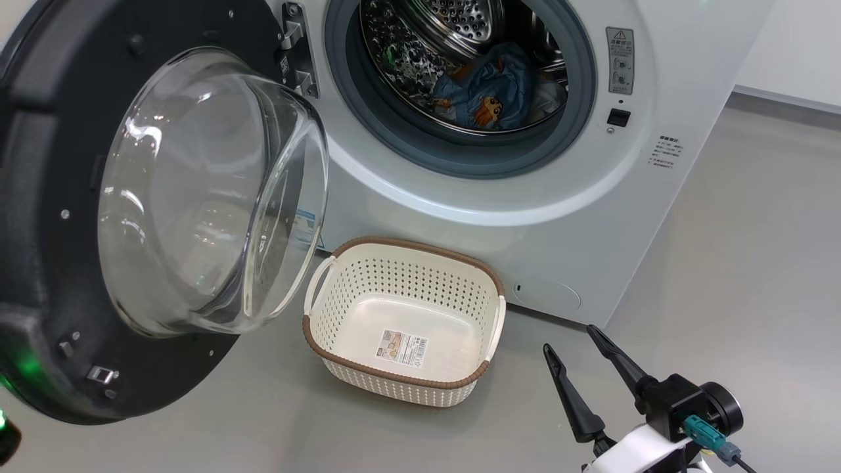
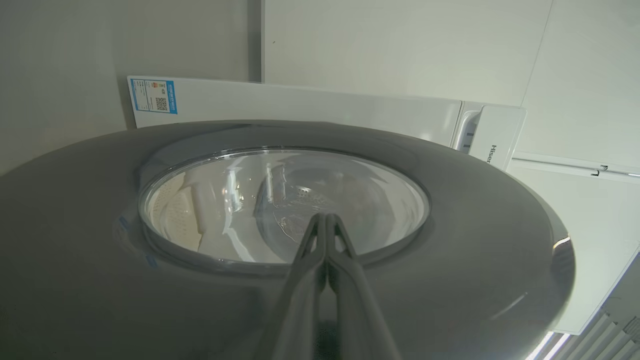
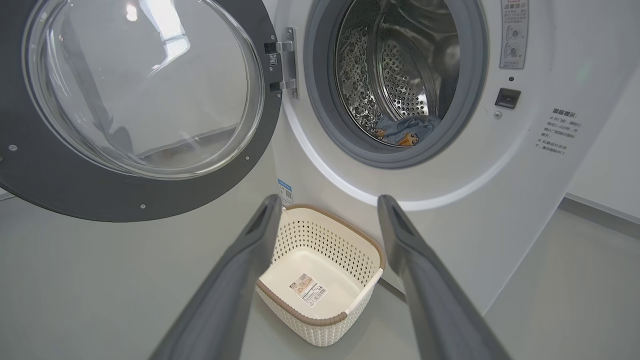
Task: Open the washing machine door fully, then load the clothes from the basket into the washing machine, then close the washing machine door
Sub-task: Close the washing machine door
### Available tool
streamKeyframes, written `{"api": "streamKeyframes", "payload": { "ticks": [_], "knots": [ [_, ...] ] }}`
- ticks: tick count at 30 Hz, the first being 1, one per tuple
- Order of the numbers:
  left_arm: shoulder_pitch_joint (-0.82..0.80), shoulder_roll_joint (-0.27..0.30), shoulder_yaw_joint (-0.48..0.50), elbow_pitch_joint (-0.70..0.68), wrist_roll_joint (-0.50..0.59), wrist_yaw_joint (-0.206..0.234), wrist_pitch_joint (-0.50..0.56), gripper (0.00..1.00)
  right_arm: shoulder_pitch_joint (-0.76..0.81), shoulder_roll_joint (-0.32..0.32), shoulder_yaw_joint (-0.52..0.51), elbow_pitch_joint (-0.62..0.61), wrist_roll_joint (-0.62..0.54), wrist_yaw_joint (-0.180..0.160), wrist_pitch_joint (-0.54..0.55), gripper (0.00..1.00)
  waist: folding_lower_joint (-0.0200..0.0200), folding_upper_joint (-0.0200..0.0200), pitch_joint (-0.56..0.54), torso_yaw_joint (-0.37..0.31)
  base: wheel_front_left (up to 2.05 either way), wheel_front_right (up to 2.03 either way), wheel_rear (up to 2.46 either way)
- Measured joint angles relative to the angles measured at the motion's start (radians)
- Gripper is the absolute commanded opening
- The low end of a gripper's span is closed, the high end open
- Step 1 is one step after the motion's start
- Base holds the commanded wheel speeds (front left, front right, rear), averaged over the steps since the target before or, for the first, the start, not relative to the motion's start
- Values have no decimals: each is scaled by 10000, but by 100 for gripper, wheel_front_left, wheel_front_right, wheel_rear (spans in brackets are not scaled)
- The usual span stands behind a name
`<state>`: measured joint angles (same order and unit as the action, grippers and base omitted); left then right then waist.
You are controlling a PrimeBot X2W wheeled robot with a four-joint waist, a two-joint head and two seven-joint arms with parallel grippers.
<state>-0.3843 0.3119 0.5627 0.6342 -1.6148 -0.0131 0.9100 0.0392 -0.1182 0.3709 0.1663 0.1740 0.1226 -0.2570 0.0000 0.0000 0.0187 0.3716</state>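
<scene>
- Clothes point(image 1: 489, 92) are seen inside the washing machine point(image 1: 525, 197).
- Basket point(image 1: 407, 244) is set just before it.
- Washing machine door point(image 1: 39, 197) is swung open at its left.
- Left gripper point(image 2: 326, 220) is clenched; right gripper point(image 1: 568, 337) is released.

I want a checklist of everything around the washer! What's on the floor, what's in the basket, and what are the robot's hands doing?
Surface: grey floor, smooth.
Job's things: door wide open; clothes inside the washer; basket empty but for its label, on the floor before the washer.
Clutter: nothing seen.
Grippers: left gripper shut, pointing at the door's outer side; right gripper open, holding nothing, right of the basket.
Cables: teal plug with a thin cable at the right wrist.
Surroundings: white wall behind the washer.
</scene>
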Motion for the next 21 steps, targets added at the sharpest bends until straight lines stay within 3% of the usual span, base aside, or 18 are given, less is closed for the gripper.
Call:
{"api": "streamKeyframes", "payload": {
  "ticks": [5,21],
  "knots": [
    [257,-318,-128,-278,-109,-104,232,0,0,69,-115,-27,0,0,0,100,0,0,24,30,0,0,0],
    [1039,-2173,-970,-1586,-326,-307,596,0,-12,221,-155,-79,0,0,0,100,0,0,144,45,0,0,0]
  ]
}}
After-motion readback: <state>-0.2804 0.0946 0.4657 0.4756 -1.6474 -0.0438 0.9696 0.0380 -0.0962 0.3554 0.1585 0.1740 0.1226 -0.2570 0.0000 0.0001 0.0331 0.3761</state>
